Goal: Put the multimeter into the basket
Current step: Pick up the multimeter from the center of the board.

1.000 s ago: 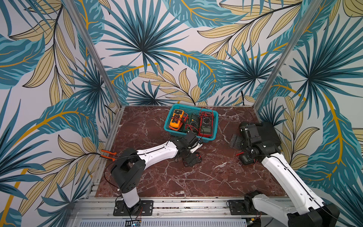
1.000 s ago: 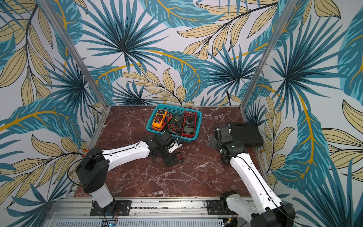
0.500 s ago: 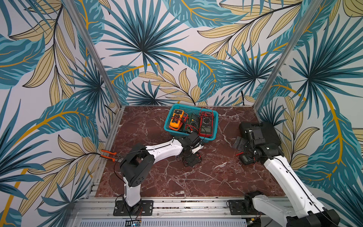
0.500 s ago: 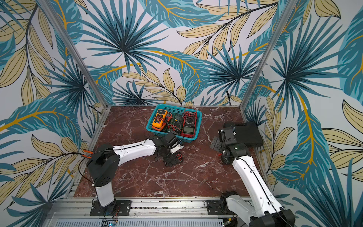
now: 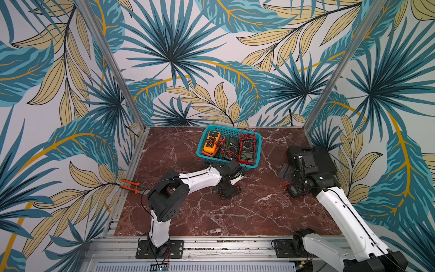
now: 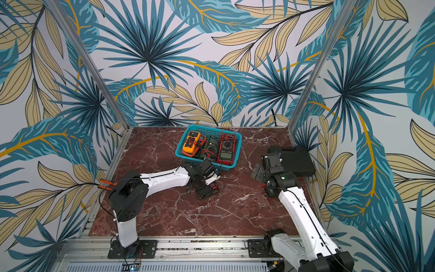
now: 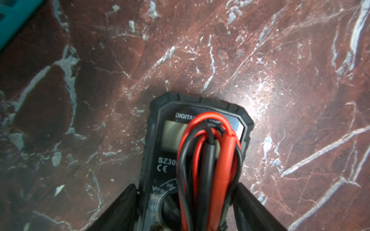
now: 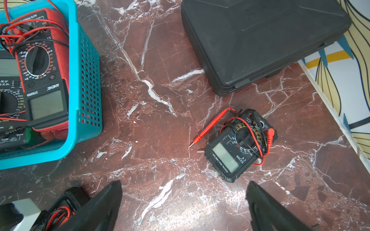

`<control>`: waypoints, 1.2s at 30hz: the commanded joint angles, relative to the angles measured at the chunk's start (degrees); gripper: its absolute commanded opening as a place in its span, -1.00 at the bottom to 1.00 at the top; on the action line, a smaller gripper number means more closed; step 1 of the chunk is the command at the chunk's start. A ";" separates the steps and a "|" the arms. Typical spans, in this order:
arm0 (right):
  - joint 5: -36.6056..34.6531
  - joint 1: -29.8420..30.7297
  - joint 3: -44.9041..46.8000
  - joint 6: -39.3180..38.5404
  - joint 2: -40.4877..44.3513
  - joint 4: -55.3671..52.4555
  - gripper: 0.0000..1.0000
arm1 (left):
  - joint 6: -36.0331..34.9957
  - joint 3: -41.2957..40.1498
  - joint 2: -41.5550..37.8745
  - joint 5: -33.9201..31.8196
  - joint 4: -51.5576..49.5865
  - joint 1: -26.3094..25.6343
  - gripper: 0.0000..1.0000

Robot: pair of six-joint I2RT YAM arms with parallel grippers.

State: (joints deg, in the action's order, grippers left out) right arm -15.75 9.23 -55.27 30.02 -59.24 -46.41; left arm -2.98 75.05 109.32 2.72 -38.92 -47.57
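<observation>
black case point(image 8: 260, 40): near right wall | orange pliers point(image 5: 128, 186): left rail

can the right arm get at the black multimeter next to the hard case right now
Probably yes. The right gripper hangs open above bare marble, and the black multimeter lies flat just ahead of it, apart from the hard case. Only its loose red probe sticks out alongside.

walls: teal-and-tan palm-leaf wallpaper point(image 5: 169, 58) | floor: red-brown white-veined marble point(image 5: 211, 212) | corners: aluminium posts point(image 5: 113, 63) | front: slotted aluminium rail point(image 5: 223, 245)
</observation>
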 commanded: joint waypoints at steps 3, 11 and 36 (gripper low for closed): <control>1.90 -0.18 1.56 0.48 0.49 1.10 0.99 | 1.94 0.44 0.54 -3.08 -0.34 0.29 0.45; 2.39 -0.18 2.14 0.47 0.39 2.02 0.99 | 2.72 -1.28 0.55 -4.42 -0.70 0.44 0.74; 4.79 -0.17 2.70 0.15 1.32 3.74 0.99 | 13.94 -1.74 -16.09 -13.88 2.61 0.96 -1.00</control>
State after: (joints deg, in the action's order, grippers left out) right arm -11.94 9.23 -54.04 30.02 -58.76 -43.42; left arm 7.35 72.66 97.23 -7.86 -38.17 -47.03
